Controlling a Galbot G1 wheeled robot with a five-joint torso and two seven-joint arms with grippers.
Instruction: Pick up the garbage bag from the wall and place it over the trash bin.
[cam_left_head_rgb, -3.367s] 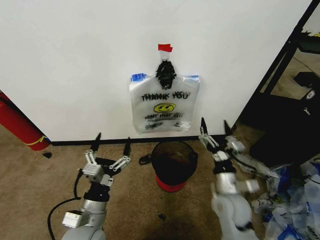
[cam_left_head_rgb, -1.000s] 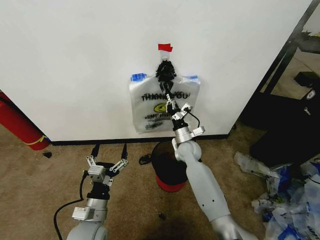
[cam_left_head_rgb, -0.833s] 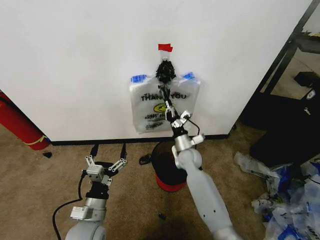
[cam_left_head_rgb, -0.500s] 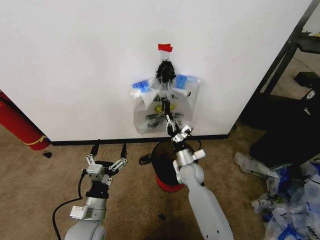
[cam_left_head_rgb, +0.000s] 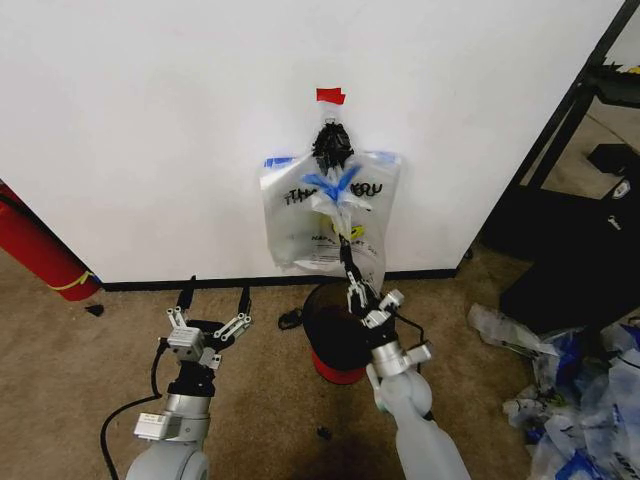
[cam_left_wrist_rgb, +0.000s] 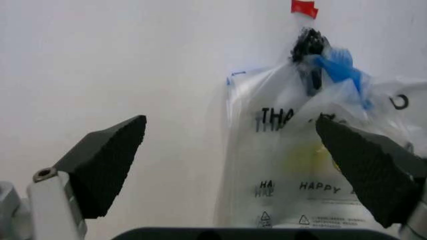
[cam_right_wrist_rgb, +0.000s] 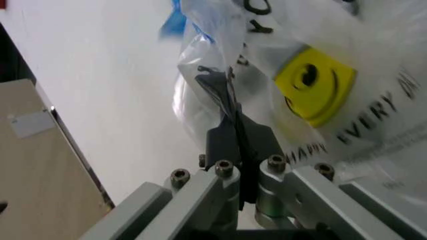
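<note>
The garbage bag (cam_left_head_rgb: 330, 220) hangs on the wall (cam_left_head_rgb: 150, 120) under a strip of red tape (cam_left_head_rgb: 330, 95), caught at a black knotted clump (cam_left_head_rgb: 332, 148), directly above the trash bin (cam_left_head_rgb: 345, 330) on the carpet floor (cam_left_head_rgb: 80, 380). The right gripper (cam_left_head_rgb: 350, 260) is clenched on the front film of the bag near its lower middle; in the right wrist view the fingers (cam_right_wrist_rgb: 230, 117) are seen pressed together with plastic pinched between them beside the yellow smiley. The film is drawn out toward the gripper and the blue handles are bunched at the centre, so the step in hand is judged to be the pull-off from the wall, not yet completed: the top looks held at the clump. The left gripper (cam_left_head_rgb: 208, 322) is parked low, left of the bin, fingers spread and empty. Next, a continued pull away from the wall is called for until the handles are freed, then the bag mouth must be opened and brought over the bin rim; tearing the thin film is the risk if the hold at the clump does not give
</note>
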